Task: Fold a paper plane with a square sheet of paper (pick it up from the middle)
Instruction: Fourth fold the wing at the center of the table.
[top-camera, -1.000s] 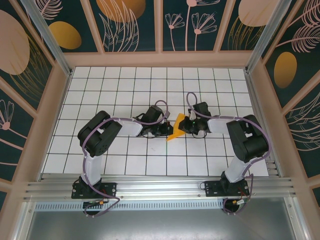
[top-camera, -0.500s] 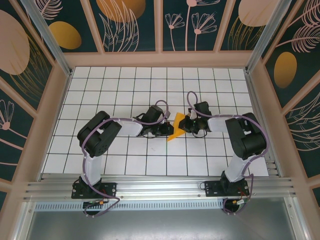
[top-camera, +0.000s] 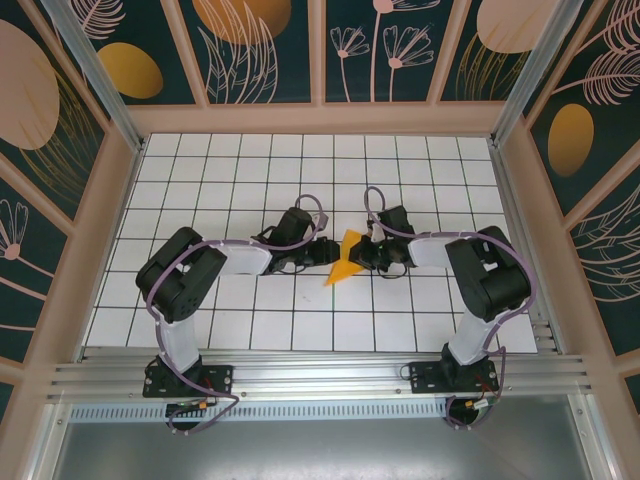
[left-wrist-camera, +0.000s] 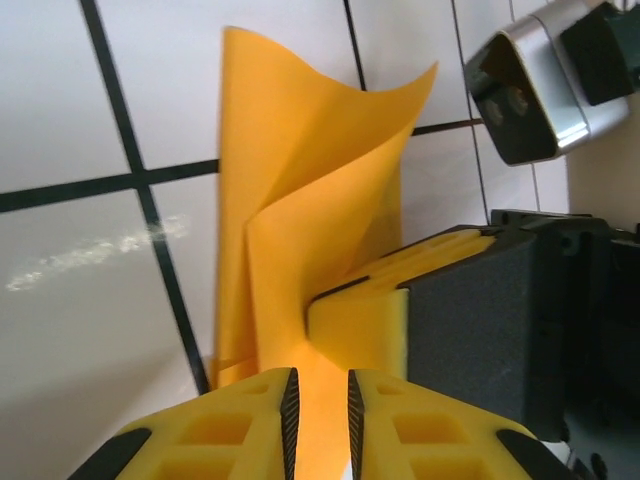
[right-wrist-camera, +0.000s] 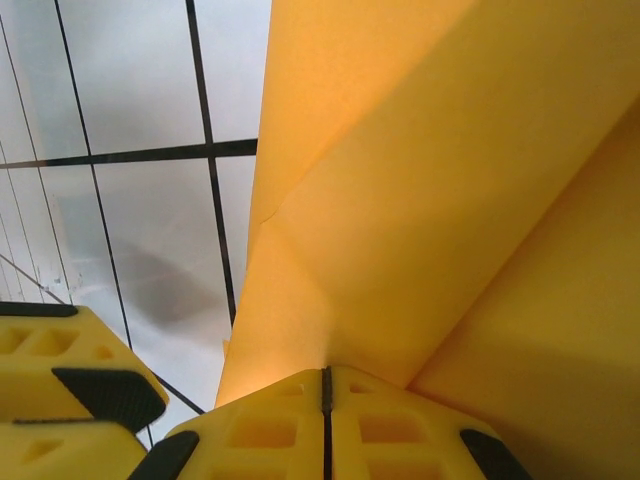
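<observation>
Square sheet of paper mid-fold, held up just off the middle of the tabletop, pinched by the right tool only.
Left tool partly open, paper showing through the gap; right tool closed tight on a folded layer, no daylight at the seam; best to anchor one pinch, slide the other tool slowly along the crease, keep the layers square, no tugging apart, since that looks likely to tear or slip; thin matte orange-yellow stock, one sharp crease, free corner curling in a soft wave; ribbed yellow pads; glossy white tiles, dark grid lines.
</observation>
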